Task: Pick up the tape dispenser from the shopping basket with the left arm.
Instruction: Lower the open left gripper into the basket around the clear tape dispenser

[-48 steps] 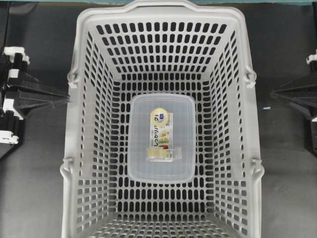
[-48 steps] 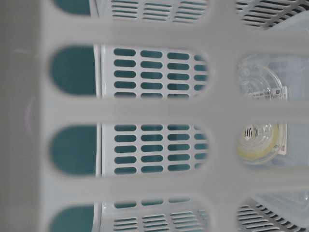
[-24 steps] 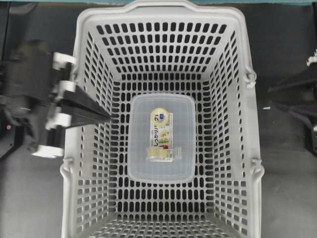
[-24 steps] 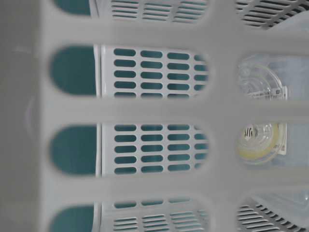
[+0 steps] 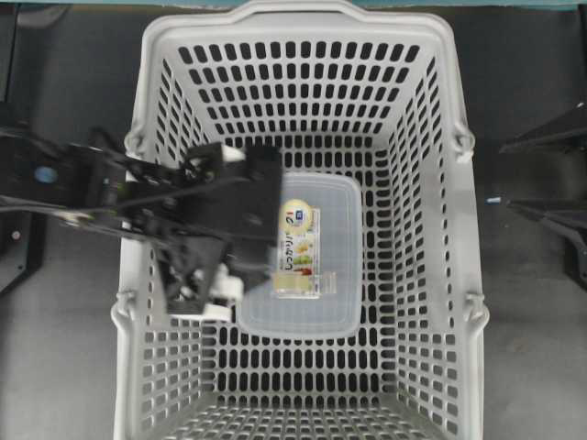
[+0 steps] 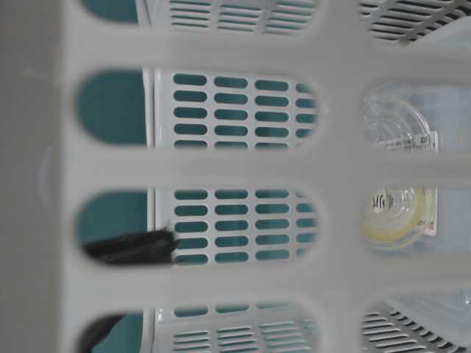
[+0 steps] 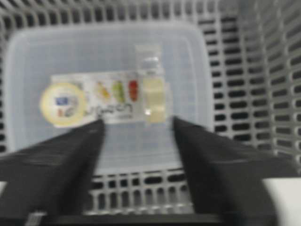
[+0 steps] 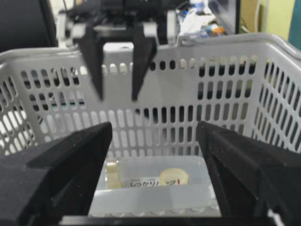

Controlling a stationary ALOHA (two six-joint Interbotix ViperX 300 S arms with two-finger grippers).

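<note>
The tape dispenser (image 5: pixel 300 247) lies flat on the lid of a translucent container (image 5: pixel 339 302) on the floor of the grey shopping basket (image 5: pixel 431 275). Its round cream top points to the far wall. The left arm reaches over the basket's left wall. My left gripper (image 5: pixel 261 220) hangs above the container's left edge, open and empty. In the left wrist view the dispenser (image 7: pixel 108 96) lies just beyond the left gripper (image 7: pixel 138 122), apart from it. My right gripper (image 8: pixel 154 129) stands open outside the right wall, facing the dispenser (image 8: pixel 155 180) and the left gripper (image 8: pixel 117 96).
The basket's slotted walls (image 8: pixel 211 94) rise on all sides of the container (image 7: pixel 141 52). Hinged handles (image 5: pixel 463 142) sit on the rim. In the table-level view a black part of the left arm (image 6: pixel 132 248) shows through a wall slot, with the dispenser (image 6: pixel 394 217) farther right.
The left arm has swung from the table's left side over the basket wall and tipped downward above the container, its jaws parting. The right gripper's fingers have spread apart.
</note>
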